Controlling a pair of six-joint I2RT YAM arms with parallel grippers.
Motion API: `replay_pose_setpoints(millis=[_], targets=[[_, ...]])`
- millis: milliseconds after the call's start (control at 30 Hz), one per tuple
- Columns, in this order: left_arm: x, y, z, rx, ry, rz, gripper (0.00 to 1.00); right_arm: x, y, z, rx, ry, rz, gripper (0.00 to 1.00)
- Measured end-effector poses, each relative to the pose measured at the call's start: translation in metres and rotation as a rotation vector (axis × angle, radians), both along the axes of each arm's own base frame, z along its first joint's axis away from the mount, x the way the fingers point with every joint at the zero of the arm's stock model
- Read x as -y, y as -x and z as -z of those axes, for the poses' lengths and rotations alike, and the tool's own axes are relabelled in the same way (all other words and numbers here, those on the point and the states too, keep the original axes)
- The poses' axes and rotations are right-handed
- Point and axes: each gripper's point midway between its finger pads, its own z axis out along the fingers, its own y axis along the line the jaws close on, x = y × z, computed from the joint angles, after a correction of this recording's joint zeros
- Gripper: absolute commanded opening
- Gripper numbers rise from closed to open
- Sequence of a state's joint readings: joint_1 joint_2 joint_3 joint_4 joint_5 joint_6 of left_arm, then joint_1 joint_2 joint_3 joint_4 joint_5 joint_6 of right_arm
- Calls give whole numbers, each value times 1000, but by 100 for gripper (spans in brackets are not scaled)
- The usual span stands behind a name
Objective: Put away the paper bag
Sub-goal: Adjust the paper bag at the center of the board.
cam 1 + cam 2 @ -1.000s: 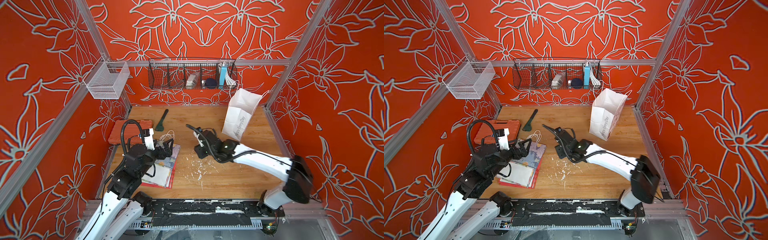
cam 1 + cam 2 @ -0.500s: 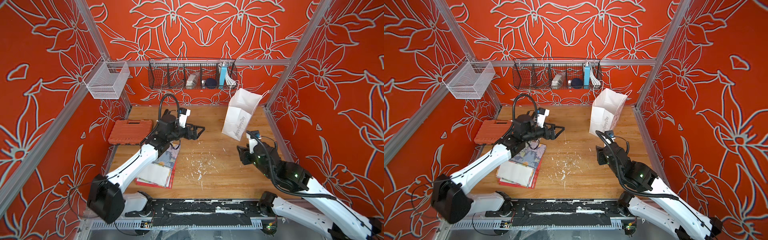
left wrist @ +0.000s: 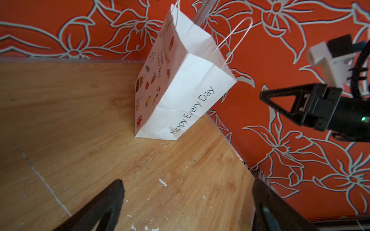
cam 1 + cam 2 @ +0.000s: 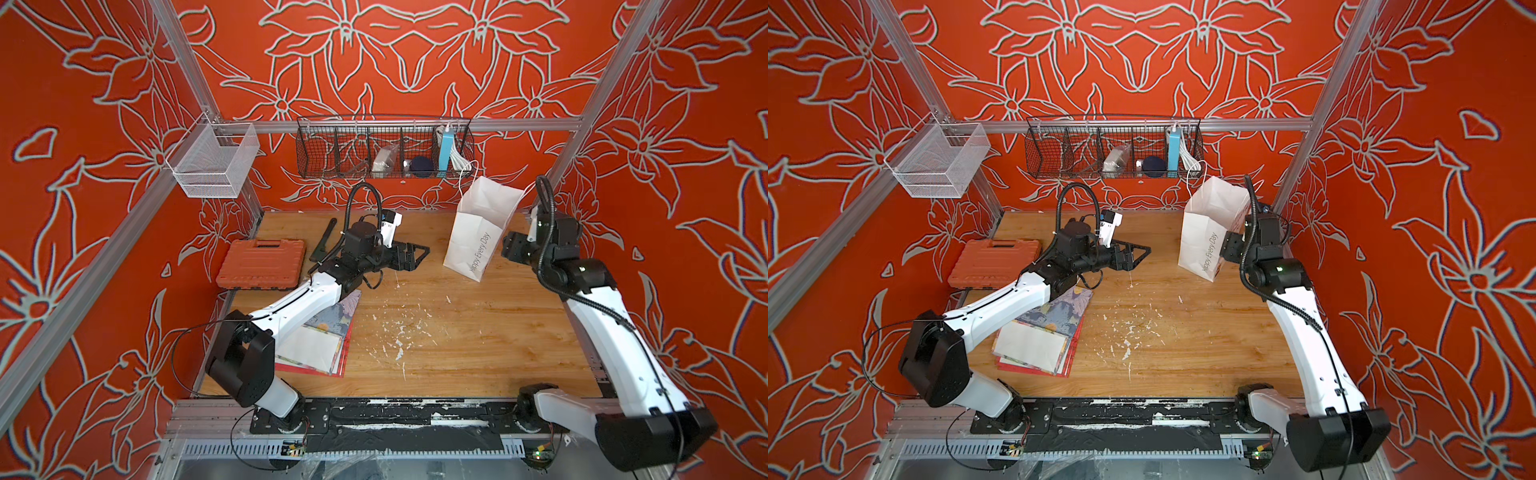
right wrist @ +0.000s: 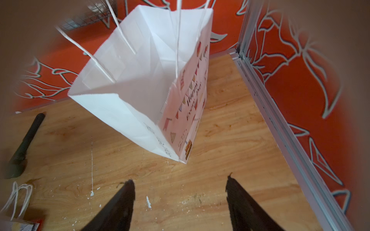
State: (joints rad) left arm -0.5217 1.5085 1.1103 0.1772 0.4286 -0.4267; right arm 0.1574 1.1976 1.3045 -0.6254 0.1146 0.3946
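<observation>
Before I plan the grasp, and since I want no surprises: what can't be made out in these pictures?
- Paper bag floor: right wrist view, its near wall hides it; contents unknown.
- Wire basket items: both top views, small, behind mesh.
- Booklets: both top views, left arm covers part.
- Right wrist view's borders: blurred brown.

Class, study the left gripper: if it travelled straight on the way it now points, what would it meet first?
Most likely the paper bag: the open left gripper points across the tabletop at the bag's lettered side, with nothing standing between them. Its exact height relative to the bag is hard to judge.
</observation>
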Motion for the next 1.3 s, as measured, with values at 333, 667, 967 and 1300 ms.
replay_pose_setpoints(millis=[333,667,967,1300], targets=[[-20,11,10,-3,-25,-68,99,17,-75,-25,29,142,83,76],[-39,32,-11,51,1,-102,99,32,-109,-28,6,240,142,18],[-56,48,-11,73,-9,-139,99,18,-103,-27,26,171,78,0],[-65,62,-16,79,-8,-145,99,-22,-56,-57,106,20,-54,0]])
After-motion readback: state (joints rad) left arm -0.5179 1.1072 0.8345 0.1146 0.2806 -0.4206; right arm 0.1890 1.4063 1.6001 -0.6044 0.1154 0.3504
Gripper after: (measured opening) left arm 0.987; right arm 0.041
